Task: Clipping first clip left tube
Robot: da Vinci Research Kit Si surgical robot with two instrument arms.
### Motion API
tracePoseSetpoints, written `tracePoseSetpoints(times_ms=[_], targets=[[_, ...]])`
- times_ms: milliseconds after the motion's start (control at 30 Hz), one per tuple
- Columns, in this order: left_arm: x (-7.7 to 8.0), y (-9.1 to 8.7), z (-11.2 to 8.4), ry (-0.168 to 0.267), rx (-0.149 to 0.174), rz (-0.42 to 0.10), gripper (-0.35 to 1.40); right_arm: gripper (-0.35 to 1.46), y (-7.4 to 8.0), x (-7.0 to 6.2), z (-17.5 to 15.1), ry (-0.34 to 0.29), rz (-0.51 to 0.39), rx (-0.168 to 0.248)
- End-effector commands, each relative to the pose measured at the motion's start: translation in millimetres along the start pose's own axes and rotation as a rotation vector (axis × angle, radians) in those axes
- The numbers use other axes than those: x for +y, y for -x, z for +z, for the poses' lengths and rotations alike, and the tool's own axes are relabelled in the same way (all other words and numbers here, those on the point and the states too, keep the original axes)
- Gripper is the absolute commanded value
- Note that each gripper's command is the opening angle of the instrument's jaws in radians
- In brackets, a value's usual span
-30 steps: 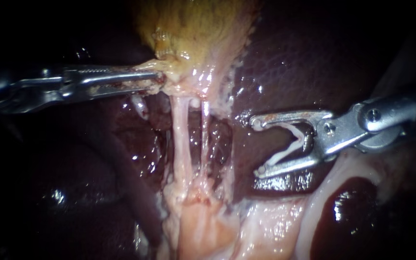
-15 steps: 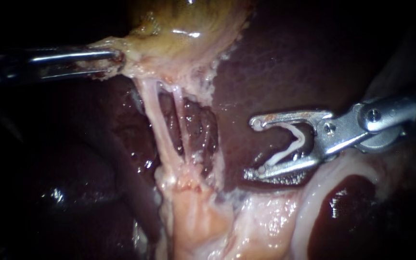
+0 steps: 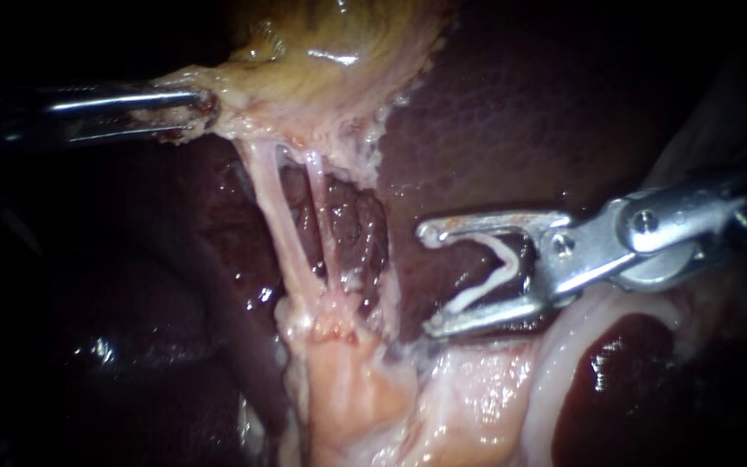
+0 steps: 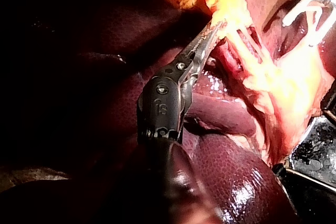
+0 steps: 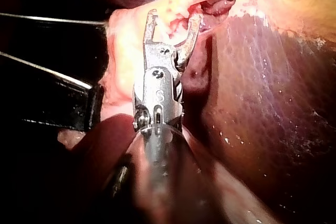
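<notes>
The left tube stretches from the gallbladder down over the liver. Just apart, the right tool holds a spread white clip in its jaws. The left tool seemingly clenches the gallbladder's edge.

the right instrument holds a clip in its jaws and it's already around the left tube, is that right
No. The right instrument does hold a clip in its jaws, but it is not around the left tube: the endoscope view shows it short of both tubes, over the liver.
</notes>
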Motion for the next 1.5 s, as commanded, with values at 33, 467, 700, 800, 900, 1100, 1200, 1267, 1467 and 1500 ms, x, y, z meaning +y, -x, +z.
tracePoseSetpoints(times_ms=[33,467,700,800,900,1100,1200,1267,1467,1500], targets=[[0.0,0.0,0.1,-0.001,0.000,0.000,-0.35,0.50,-0.3,-0.1,0.7,0.001,0.018,0.001],[0.1,0.1,0.2,-0.002,0.000,0.001,-0.35,0.50,0.2,-0.2,7.0,-0.002,0.078,0.000],[0.3,0.2,0.2,-0.003,0.001,0.001,-0.35,0.50,1.6,1.1,8.8,0.009,0.095,-0.003],[0.3,0.1,0.2,-0.004,0.001,0.001,-0.35,0.50,2.3,1.7,9.2,0.014,0.100,-0.004],[0.4,0.1,0.2,-0.004,0.001,0.001,-0.35,0.50,3.2,2.3,9.8,0.019,0.105,-0.006],[0.6,0.1,0.2,-0.005,0.001,0.001,-0.35,0.50,4.1,3.0,11.1,0.015,0.102,-0.006],[0.7,0.0,0.3,-0.006,0.001,0.001,-0.35,0.50,4.3,3.0,12.0,0.004,0.107,-0.005],[0.7,0.0,0.3,-0.006,0.001,0.001,-0.35,0.50,4.3,3.0,12.8,-0.008,0.105,-0.004],[0.7,0.0,0.3,-0.006,0.001,0.001,-0.35,0.50,4.8,2.9,15.0,-0.033,0.110,-0.002],[0.7,0.0,0.3,-0.006,0.001,0.001,-0.35,0.50,4.9,2.9,15.5,-0.039,0.108,-0.002]])
